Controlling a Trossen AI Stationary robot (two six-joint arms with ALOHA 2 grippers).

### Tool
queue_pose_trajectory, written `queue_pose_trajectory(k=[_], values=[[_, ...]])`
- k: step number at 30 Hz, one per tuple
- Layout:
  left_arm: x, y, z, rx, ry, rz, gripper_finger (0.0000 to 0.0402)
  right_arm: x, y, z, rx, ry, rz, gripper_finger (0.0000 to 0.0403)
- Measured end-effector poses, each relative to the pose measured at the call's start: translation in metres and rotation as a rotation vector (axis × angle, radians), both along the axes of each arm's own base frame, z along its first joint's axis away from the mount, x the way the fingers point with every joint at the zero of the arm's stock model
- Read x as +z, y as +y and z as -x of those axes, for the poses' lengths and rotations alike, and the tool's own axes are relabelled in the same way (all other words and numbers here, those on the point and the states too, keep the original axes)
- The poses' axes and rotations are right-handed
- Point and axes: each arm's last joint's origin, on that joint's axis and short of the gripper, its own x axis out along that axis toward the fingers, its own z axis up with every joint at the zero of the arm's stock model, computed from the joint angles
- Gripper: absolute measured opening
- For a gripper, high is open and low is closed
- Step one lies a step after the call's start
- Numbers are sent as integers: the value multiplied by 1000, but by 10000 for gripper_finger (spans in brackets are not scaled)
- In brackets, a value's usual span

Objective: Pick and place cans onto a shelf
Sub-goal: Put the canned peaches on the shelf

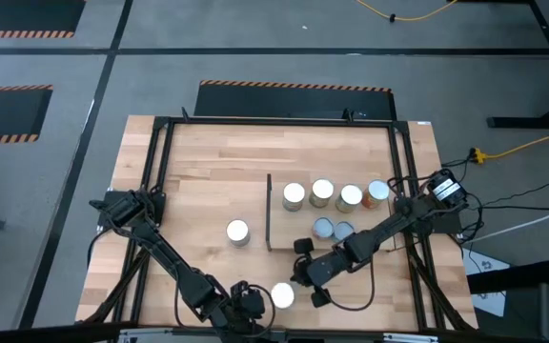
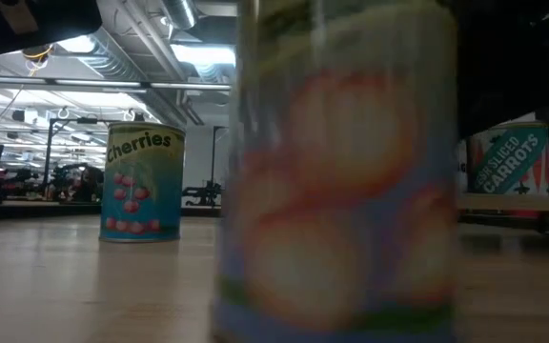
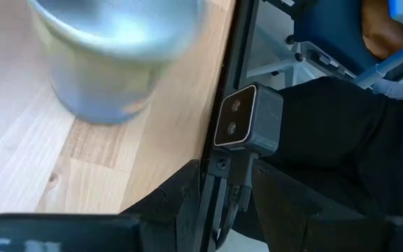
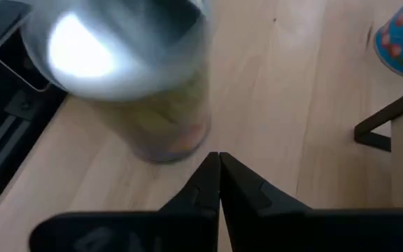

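Observation:
A silver-topped can [image 1: 282, 295] stands upright near the table's front edge; it fills the low view as a blurred can [image 2: 336, 171]. My right gripper [image 1: 300, 281], shut, slants down toward it from the right. In the right wrist view its tips [image 4: 219, 159] stand just short of the can's foot [image 4: 166, 143]. My left gripper [image 1: 253, 303] stands open on the can's left, with the can [image 3: 110, 56] ahead of it. Several cans [image 1: 322, 193] stand on the shelf [image 1: 289, 224], right of its dark upright panel [image 1: 269, 210]. A cherries can [image 1: 237, 232] stands left of the panel.
The low camera [image 3: 247, 119] sits at the table's front edge, close to the near can. A black frame [image 1: 160, 171] runs around the tabletop. In the low view a sliced-carrots can [image 2: 508, 157] stands on the shelf board [image 2: 518, 201], and the cherries can [image 2: 141, 181] stands on the bare table.

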Motion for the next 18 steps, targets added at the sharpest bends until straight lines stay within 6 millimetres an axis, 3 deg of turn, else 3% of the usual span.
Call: queue_pose_trajectory(k=[6, 18], values=[[0, 0, 0, 5, -5, -6, 124, 2, -1, 1, 1, 8, 5, 12], [2, 16, -16, 27, -62, -80, 124, 35, 6, 17, 41, -19, -78, 12]])
